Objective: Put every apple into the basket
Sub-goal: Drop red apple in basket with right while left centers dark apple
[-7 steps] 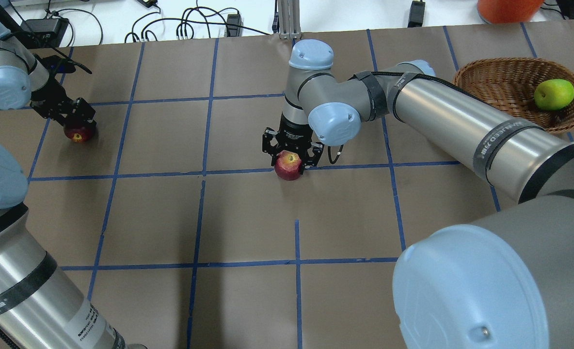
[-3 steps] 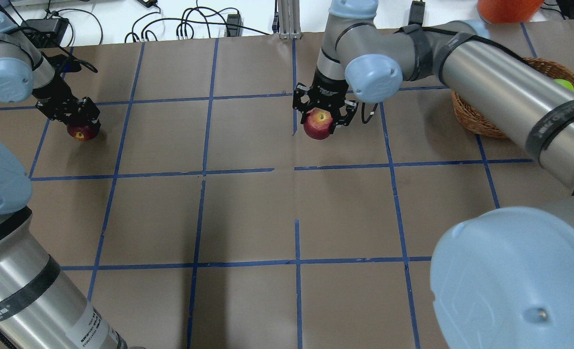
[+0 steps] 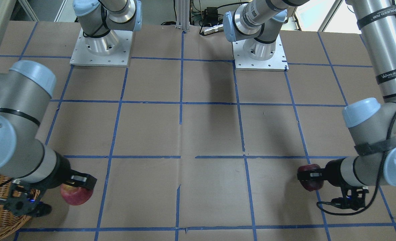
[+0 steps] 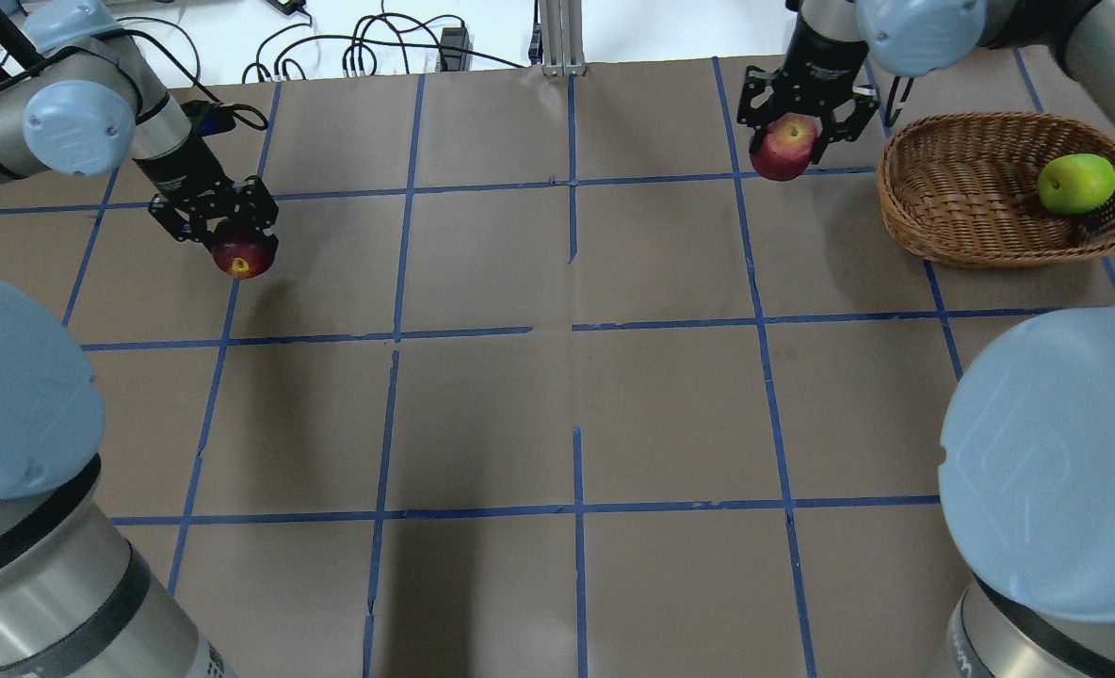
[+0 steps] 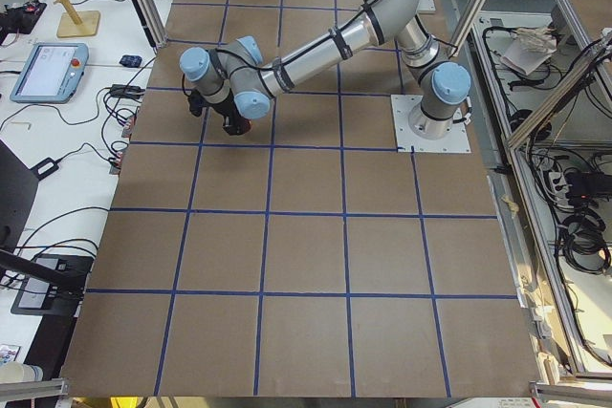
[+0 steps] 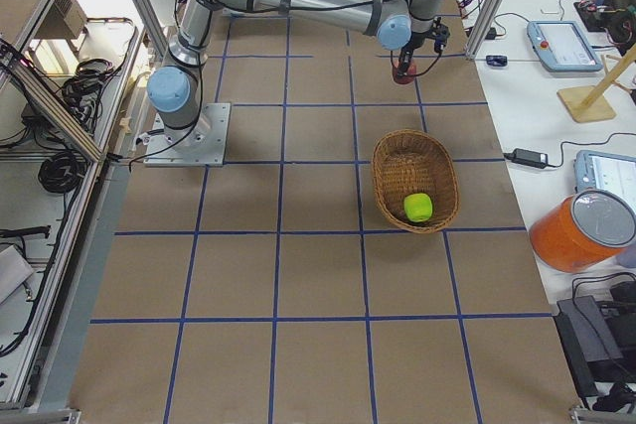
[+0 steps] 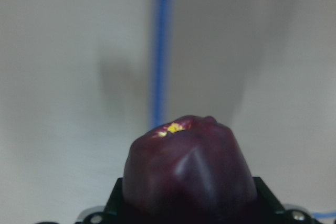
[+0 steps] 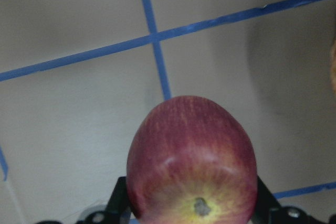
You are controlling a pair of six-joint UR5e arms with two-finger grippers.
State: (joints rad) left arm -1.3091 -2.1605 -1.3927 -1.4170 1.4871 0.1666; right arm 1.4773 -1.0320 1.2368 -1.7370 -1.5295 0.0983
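Observation:
My right gripper (image 4: 799, 132) is shut on the red apple with a yellowish top (image 4: 784, 147) and holds it above the table, just left of the wicker basket (image 4: 953, 217). The same apple fills the right wrist view (image 8: 192, 161) and shows in the front view (image 3: 76, 194). My left gripper (image 4: 223, 231) is shut on the dark maroon apple (image 4: 243, 256), lifted off the table at the far left; it also shows in the left wrist view (image 7: 188, 174) and the front view (image 3: 310, 180). The lime-green apple (image 4: 1075, 183) lies in the basket's right end.
Brown paper with a blue tape grid (image 4: 576, 330) covers the table. Cables and power bricks (image 4: 369, 47) lie beyond the far edge. An orange container (image 6: 581, 230) stands off the table near the basket. The arm bases (image 3: 260, 53) sit at the robot's side.
My right gripper has carried the red apple from the table's middle up and right, to beside the basket. My left gripper has lifted the maroon apple and moved it right.

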